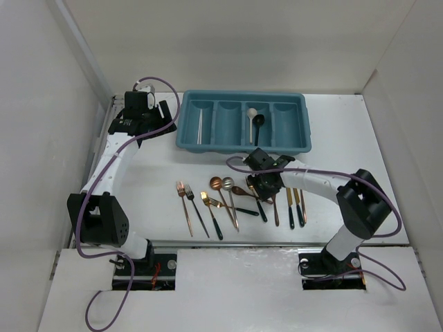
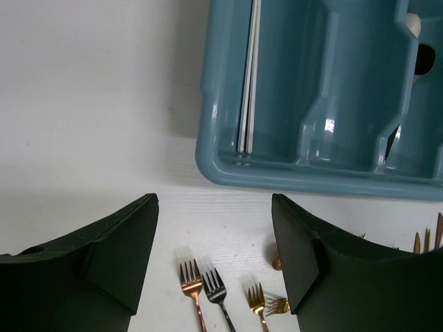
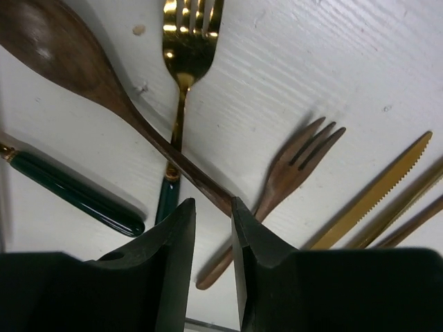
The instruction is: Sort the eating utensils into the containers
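Note:
The teal cutlery tray (image 1: 242,145) stands at the back of the table and also shows in the left wrist view (image 2: 304,176). It holds a white spoon (image 1: 252,114) and a black spoon (image 1: 258,123) in the third compartment. A slim white piece (image 2: 248,76) lies in the leftmost one. Gold and copper forks, spoons and knives (image 1: 221,200) lie in front of the tray. My left gripper (image 1: 163,113) (image 2: 214,200) is open and empty beside the tray's left end. My right gripper (image 1: 257,185) (image 3: 213,202) is low over a brown wooden spoon (image 3: 62,48). Its jaws stand a narrow gap apart with the end of a wooden fork's handle showing between them, and the spoon's handle ends at the right finger.
In the right wrist view a gold fork (image 3: 188,28) with a green handle lies under the spoon. A brown wooden fork (image 3: 297,162), a gold knife (image 3: 377,194) and another green handle (image 3: 76,194) lie close by. White walls stand on the left, back and right of the table.

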`<state>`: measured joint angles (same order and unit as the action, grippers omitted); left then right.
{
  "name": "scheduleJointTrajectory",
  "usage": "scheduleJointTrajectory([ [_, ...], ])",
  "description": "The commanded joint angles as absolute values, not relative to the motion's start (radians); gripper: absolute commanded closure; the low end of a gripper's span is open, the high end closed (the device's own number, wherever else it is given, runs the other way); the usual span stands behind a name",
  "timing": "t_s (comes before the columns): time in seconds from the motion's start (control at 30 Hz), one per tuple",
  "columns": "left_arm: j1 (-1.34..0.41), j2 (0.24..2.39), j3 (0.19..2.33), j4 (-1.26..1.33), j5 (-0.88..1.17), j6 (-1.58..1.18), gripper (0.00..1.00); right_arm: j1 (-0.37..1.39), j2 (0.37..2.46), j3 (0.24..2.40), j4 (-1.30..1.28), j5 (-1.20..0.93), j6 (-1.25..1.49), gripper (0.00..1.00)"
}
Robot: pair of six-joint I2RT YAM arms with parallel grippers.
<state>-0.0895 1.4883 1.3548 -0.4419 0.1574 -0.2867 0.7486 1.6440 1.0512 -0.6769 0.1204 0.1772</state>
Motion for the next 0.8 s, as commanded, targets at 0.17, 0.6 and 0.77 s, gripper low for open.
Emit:
scheduleJointTrajectory([
  [0.17, -0.086, 1.453, 1.35, -0.417, 0.178, -0.281, 0.37, 0.769, 1.696, 1.075, -0.695, 0.155, 0.156, 0.64],
  [0.6, -0.086, 1.443, 1.35, -0.417, 0.178, -0.272, 0.37, 0.778, 1.779, 1.14, -0.646, 0.164, 0.063, 0.61],
  [0.77, -0.086, 1.443, 1.35, -0.417, 0.178, -0.272, 0.37, 0.778, 1.779, 1.117, -0.624, 0.114, 0.044, 0.85],
])
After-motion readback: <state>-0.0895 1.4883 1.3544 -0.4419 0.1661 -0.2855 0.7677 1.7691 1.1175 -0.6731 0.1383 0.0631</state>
